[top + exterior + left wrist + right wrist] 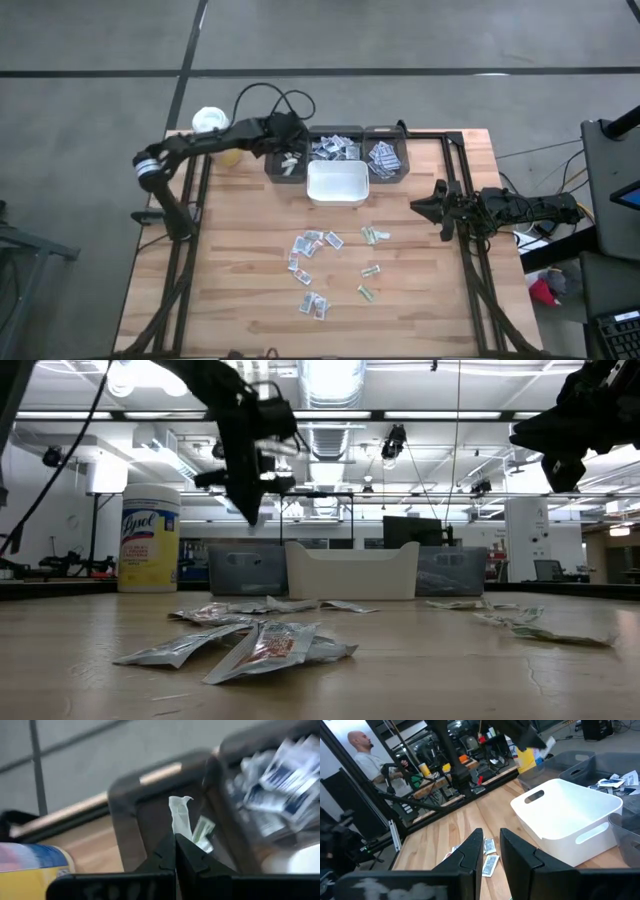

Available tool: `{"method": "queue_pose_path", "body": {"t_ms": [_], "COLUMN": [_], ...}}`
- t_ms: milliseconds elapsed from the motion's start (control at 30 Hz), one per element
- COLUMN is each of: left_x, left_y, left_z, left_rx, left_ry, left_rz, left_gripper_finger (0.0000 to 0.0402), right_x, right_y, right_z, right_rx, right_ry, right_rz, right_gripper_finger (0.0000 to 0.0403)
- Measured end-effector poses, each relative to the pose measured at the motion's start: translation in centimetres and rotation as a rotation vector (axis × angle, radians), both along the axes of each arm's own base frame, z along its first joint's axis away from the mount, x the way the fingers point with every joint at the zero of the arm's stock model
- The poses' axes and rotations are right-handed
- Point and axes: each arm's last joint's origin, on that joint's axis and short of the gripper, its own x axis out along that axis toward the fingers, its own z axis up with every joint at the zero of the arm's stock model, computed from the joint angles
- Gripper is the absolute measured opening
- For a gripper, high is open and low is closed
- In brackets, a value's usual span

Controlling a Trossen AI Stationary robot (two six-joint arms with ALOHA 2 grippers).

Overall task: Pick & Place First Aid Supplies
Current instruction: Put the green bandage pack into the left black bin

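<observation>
**Sorting run: roughly halfway, plenty still on the table**

Big open workshop in the background, strip lights overhead, a person sitting off behind the black frames. Butcher-block table up front, with three grey bins along the far edge and a white bin just in front of them.

Done so far, going by what sits in the bins: a few white packets in the left grey bin, a decent pile of blue-printed ones in the middle grey bin, more in the right grey bin. White bin looks empty.

Left gripper hanging right over the left grey bin, fingers clamped tight on a white packet. Probably about to drop it.

Right gripper waiting out at the right edge of the table, fingers a little apart, holding nothing.

Still left: a scatter of loose packets mid-table, blue and red print on one side, green-printed packets on the other. Over a dozen at a guess. Yellow wipes tub parked at the far left corner, not part of the job.
</observation>
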Motion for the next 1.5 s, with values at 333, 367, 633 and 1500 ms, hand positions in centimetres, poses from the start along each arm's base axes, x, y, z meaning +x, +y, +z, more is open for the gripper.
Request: {"method": "queue_pose_path", "body": {"t_ms": [333, 367, 633, 1500], "left_x": [1.8, 1.9, 2.1, 3.6], "left_y": [2.6, 2.7, 2.9, -4.7], "left_z": [-6.2, -6.6, -7.6, 3.0], "left_rx": [-0.156, -0.162, -0.177, -0.03], "left_ry": [0.102, 0.111, 0.139, -0.119], "left_rz": [-0.044, -0.044, -0.055, -0.343], "left_gripper_finger": [0.0, 0.0, 0.0, 0.0087], "right_x": [0.0, 0.0, 0.0, 0.0], "right_y": [0.0, 0.0, 0.0, 0.0], "right_z": [0.0, 0.0, 0.0, 0.0], "right_rx": [0.0, 0.0, 0.0, 0.0], "right_ry": [0.0, 0.0, 0.0, 0.0], "right_rz": [0.0, 0.0, 0.0, 0.0], "right_gripper_finger": [0.0063, 0.0063, 0.0063, 0.0063]}}
